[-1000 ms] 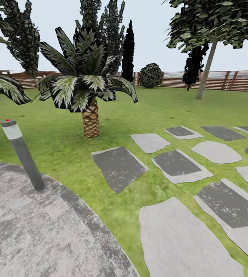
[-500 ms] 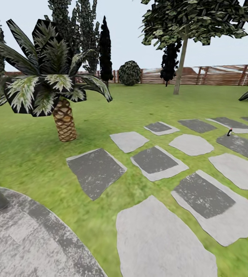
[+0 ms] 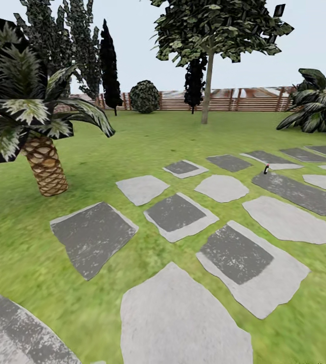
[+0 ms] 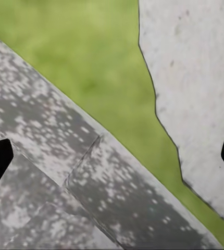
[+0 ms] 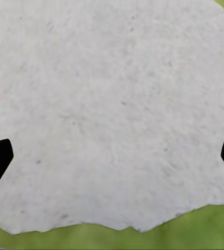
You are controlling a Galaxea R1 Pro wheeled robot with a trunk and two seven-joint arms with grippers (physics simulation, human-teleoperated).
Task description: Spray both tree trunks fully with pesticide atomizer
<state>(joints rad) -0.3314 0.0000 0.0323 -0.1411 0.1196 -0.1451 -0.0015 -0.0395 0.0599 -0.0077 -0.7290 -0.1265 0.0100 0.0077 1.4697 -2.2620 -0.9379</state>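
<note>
my left pincer (image 4: 112, 156) hangs wide over grey paving and grass, my right pincer (image 5: 112, 156) wide over a pale stepping stone (image 5: 112, 104). far off, a tiny dark thing, probably the pesticide atomizer (image 3: 266, 169), stands at the edge of a dark slab (image 3: 299, 192) on the lawn (image 3: 132, 146).

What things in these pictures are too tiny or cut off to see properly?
- The pesticide atomizer, head view: a tiny dark object on a far paving stone, too small to show label or trigger.
- The palm, head view: its leaves are cut off by the picture's left edge.
- The broad-leaved bush, head view: cut off by the right edge.
- Left gripper and right gripper, wrist views: just the dark fingertips poke in at the picture edges.
</note>
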